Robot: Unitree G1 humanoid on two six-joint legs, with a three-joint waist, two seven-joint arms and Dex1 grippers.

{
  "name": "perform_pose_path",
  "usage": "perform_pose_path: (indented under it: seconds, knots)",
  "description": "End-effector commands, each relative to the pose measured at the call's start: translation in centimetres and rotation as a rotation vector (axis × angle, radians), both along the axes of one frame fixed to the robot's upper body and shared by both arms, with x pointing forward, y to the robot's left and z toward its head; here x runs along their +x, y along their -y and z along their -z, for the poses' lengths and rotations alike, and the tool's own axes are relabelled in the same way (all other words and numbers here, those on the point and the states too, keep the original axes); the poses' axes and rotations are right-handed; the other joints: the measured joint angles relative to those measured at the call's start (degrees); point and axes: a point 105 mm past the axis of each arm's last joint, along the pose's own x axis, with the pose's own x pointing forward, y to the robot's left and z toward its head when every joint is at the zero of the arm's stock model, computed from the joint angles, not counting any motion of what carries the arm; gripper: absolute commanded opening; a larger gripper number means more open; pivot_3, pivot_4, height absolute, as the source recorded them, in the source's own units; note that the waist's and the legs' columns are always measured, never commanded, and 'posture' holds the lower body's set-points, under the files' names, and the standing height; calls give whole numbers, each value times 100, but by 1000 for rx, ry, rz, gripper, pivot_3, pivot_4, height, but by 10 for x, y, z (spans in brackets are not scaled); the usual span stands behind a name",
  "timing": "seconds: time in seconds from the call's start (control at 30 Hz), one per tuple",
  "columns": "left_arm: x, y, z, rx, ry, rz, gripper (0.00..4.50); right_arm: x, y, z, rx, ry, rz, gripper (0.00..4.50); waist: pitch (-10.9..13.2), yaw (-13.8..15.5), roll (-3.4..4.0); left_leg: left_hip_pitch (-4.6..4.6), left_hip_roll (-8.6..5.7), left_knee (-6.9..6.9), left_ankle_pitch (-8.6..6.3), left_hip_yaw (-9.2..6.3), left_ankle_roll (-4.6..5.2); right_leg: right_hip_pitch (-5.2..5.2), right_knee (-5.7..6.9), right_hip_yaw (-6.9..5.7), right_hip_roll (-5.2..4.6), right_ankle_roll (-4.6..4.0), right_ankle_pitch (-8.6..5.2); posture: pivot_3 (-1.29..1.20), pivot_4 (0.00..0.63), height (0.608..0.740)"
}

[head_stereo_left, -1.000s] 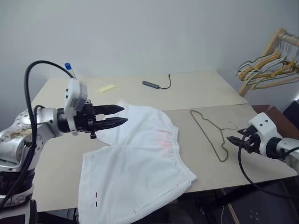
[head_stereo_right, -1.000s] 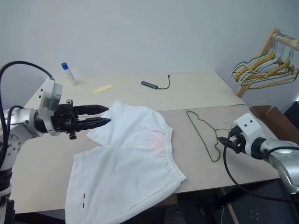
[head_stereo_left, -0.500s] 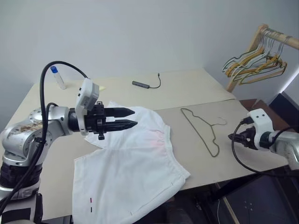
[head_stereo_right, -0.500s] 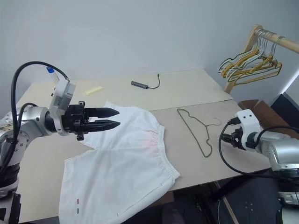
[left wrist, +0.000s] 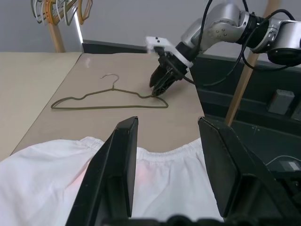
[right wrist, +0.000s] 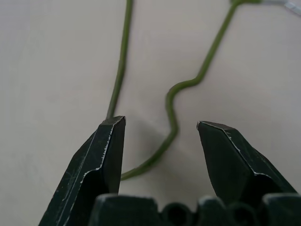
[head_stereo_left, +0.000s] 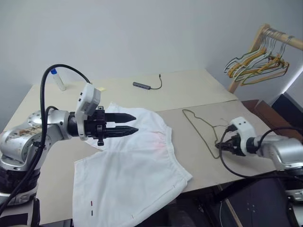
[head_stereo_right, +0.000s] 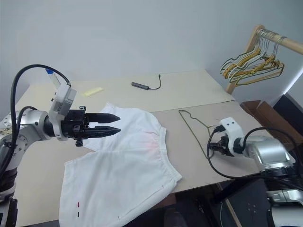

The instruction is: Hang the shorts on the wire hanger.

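I see the white shorts [head_stereo_left: 132,165] lying flat mid-table, my left gripper [head_stereo_left: 137,124] hovering open above them, and at three o'clock my right gripper [right wrist: 160,129] open, straddling the wire hanger [head_stereo_left: 201,130].

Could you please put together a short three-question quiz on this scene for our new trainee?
1. True or false: the white cloth shorts already hang on the thin olive-brown wire hanger.
2. Which gripper is down at the hanger's corner? A) left gripper B) right gripper
3. Fill in: the right gripper's black fingers stand ____ around the wire.

Key:
1. False; both lie apart on the beige table.
2. B; the left gripper hovers open above the shorts.
3. Open; the wire lies between them, not yet clamped.
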Motion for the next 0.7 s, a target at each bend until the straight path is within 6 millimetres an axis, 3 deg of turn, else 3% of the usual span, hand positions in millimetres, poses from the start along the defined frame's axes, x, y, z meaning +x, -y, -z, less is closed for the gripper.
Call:
perform_pose_path:
  seconds: [0.03,0.13,0.37,0.47,0.53,0.63,0.7]
  knots:
    - [-2,0,-6,11,50,10,2206,15,4,0,-57,27,13,2938,0,-11,0,-1,0,0,0,0,0,0,-1,0,0,0,0,-117,1,740]
    - [-3,1,-5,14,50,12,2251,20,7,8,-84,9,35,2377,-3,-40,-5,1,1,0,0,0,0,0,-2,3,1,0,2,-115,2,740]
    - [-5,-2,-3,24,54,7,2251,17,9,5,-103,17,6,17,-6,-28,-9,1,5,0,0,-3,0,4,-1,2,6,0,2,-104,1,740]
    - [-4,0,-1,23,57,6,2251,18,11,0,-170,63,-35,17,-6,-7,-9,1,7,0,0,-6,0,3,-2,0,8,0,2,-106,0,740]
    - [-2,1,0,21,60,4,2251,25,14,-12,-294,182,-99,17,-6,0,-9,0,6,0,0,-6,-1,3,-4,0,8,0,2,-113,0,740]
    - [6,5,3,10,74,-12,2251,41,12,-48,-567,513,-253,17,-2,20,-3,-3,3,0,-1,-5,-2,1,-8,2,6,1,1,-127,0,740]
    - [15,8,1,-8,81,-32,2251,44,-3,-80,-774,771,-449,17,5,14,10,-5,-6,0,-1,0,-3,-6,-6,8,-1,5,0,-136,0,740]
